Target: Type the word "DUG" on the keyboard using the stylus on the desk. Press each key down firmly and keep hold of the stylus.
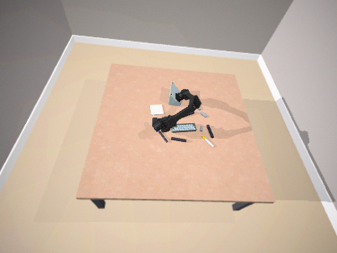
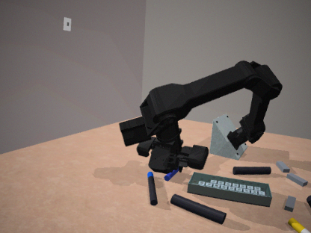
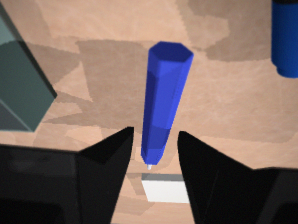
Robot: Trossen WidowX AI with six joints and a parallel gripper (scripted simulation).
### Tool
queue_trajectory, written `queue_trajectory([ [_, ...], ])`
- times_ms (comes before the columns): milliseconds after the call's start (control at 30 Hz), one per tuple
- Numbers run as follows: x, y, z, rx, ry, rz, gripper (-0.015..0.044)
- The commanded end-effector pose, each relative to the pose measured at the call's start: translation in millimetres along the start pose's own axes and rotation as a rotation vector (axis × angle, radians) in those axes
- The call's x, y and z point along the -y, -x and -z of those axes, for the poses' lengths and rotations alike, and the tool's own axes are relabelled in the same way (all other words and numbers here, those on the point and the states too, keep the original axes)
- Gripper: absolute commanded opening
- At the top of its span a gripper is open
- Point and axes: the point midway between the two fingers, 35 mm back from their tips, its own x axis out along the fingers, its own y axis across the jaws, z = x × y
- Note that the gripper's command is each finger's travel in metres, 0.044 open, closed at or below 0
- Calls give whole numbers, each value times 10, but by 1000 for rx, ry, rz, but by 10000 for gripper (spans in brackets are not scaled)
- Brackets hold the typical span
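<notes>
The blue stylus (image 2: 171, 175) (image 3: 165, 95) lies on the desk to the left of the keyboard in the exterior view, its thin tip toward the bottom of the wrist view. My gripper (image 3: 155, 135) is open just above it. In the wrist view the tip end of the stylus shows between the fingertips, with a gap on each side. In the exterior view the gripper body hides the far end of the stylus. The keyboard (image 1: 184, 127) (image 2: 232, 188) is a dark green tray with rows of pale keys; its corner (image 3: 25, 95) shows at the wrist view's left edge. Its letters are too small to read.
A black marker with a blue end (image 1: 163, 136) (image 2: 152, 190) lies left of the keyboard. A thick black rod (image 1: 178, 139) (image 2: 198, 208) lies in front. Grey blocks (image 2: 290, 203) and a yellow-and-white marker (image 1: 207, 141) lie right. A white pad (image 1: 156, 109) (image 3: 165, 191) lies behind.
</notes>
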Motion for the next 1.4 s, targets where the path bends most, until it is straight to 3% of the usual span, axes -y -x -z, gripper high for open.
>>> queue_trajectory([
  [0, 0, 0, 0, 0, 0, 0, 124],
  [133, 0, 0, 0, 0, 0, 0, 19],
  [233, 0, 0, 0, 0, 0, 0, 0],
  [500, 1, 37, 19, 0, 0, 0, 0],
  [767, -1, 423, 246, -1, -2, 0, 0],
  [1367, -84, 470, 239, 41, -43, 47, 0],
])
